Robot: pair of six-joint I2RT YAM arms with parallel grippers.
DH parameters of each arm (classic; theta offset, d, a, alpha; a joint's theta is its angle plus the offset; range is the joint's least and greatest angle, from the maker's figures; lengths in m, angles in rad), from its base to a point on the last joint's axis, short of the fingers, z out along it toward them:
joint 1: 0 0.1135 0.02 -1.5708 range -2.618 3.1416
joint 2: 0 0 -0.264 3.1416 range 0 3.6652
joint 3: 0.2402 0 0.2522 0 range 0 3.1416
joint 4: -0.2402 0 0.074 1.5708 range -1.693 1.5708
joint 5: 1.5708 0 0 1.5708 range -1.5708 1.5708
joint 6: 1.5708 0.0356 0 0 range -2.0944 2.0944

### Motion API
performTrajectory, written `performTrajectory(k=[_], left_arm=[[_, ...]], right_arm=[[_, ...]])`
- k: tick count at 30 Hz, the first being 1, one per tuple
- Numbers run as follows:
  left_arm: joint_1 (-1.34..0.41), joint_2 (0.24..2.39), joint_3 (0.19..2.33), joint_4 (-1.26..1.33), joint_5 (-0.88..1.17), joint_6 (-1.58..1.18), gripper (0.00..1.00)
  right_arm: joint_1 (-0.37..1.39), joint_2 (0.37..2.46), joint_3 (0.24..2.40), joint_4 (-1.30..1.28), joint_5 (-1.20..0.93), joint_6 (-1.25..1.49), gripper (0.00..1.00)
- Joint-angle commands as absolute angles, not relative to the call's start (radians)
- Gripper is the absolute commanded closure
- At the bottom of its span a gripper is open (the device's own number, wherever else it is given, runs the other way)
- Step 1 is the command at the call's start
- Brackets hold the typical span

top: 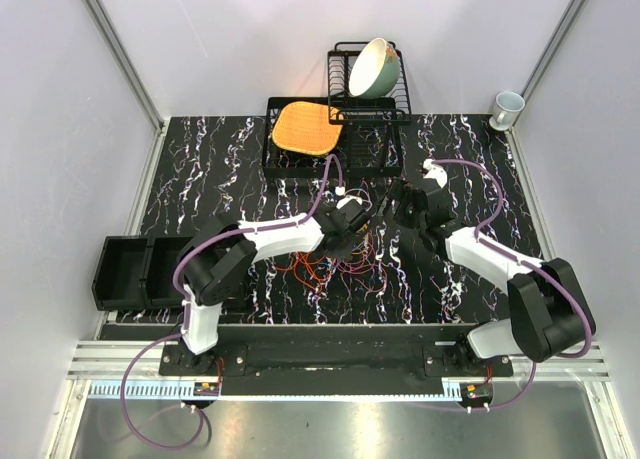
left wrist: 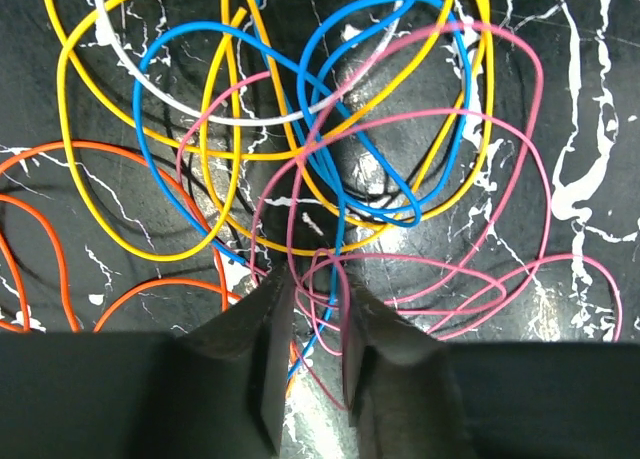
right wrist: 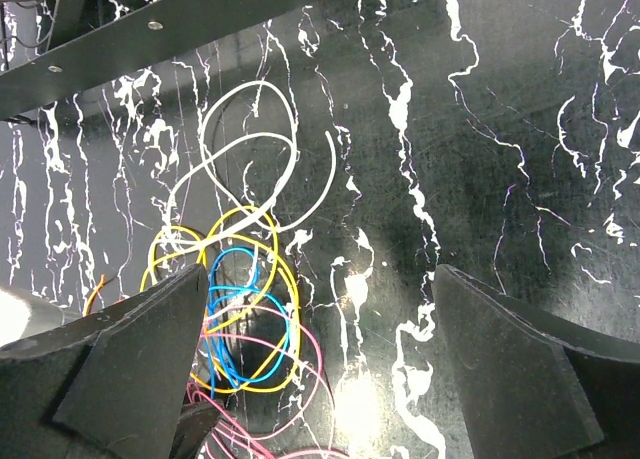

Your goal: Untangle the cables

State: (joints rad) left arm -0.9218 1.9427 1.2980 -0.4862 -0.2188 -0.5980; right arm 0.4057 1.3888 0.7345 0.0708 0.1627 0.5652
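The cables are a loose tangle of thin orange, yellow, blue, pink and white loops on the black marbled table, between the two arms. My left gripper is low over the tangle. In the left wrist view its jaws stand narrowly apart, with pink and blue strands running between the fingers, not clamped. My right gripper is wide open and empty. In the right wrist view it hangs over bare table, with the tangle by its left finger and a white cable beyond.
A black dish rack with a green bowl stands at the back, beside an orange mat on a black tray. A white cup sits at the back right. A black bin sits at the left edge.
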Motion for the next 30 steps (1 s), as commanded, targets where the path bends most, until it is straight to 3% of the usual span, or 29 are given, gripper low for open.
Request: performTrajectory(k=[1,6,11,17,30], left_arm=[[-0.923,1.936,1.307,-0.459,-0.239,-0.6,0.84],[-0.922,1.905,1.302,-0.471,-0.245,-0.603,0.99],[-0.922,1.872,1.315,-0.5,-0.238,-0.607,1.0],[-0.923,1.844,1.33,-0.529,-0.233,-0.604,0.86],[-0.923,1.882,1.315,-0.52,-0.278,-0.624,0.76]], right_arm=[[0.397,1.396,0.745,0.11,0.149,0.558,0.0],[0.396,1.401,0.746,0.112,0.138,0.56,0.0],[0.397,1.414,0.752,0.112,0.129,0.558,0.0],[0.394,1.428,0.756,0.114,0.118,0.56,0.0],[0.396,1.447,0.764,0.115,0.106,0.56,0.0]])
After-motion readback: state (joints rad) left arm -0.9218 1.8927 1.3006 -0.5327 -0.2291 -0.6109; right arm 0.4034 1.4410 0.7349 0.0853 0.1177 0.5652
